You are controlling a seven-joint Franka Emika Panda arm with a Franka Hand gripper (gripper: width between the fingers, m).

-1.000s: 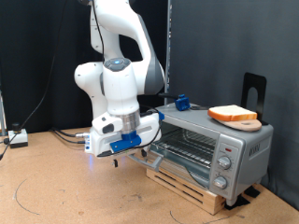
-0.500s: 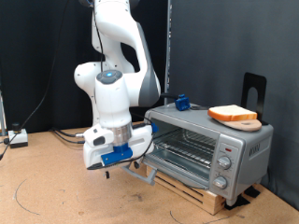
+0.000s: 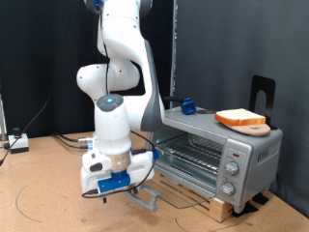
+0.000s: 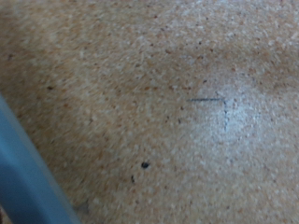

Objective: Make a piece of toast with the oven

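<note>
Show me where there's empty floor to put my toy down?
Bare brown tabletop lies at the exterior view's left, between the cables and the gripper. It's crowded by the oven, where its open door hangs low; the piece of toast sits on top.

The oven [image 3: 217,155], a small silver countertop unit, stood at the exterior view's right with its door [image 3: 145,196] folded down most of the way, exposing the wire rack inside. The piece of toast [image 3: 240,118], thick with a golden-orange crust, lay flat on the oven's top, on a round board.
</note>
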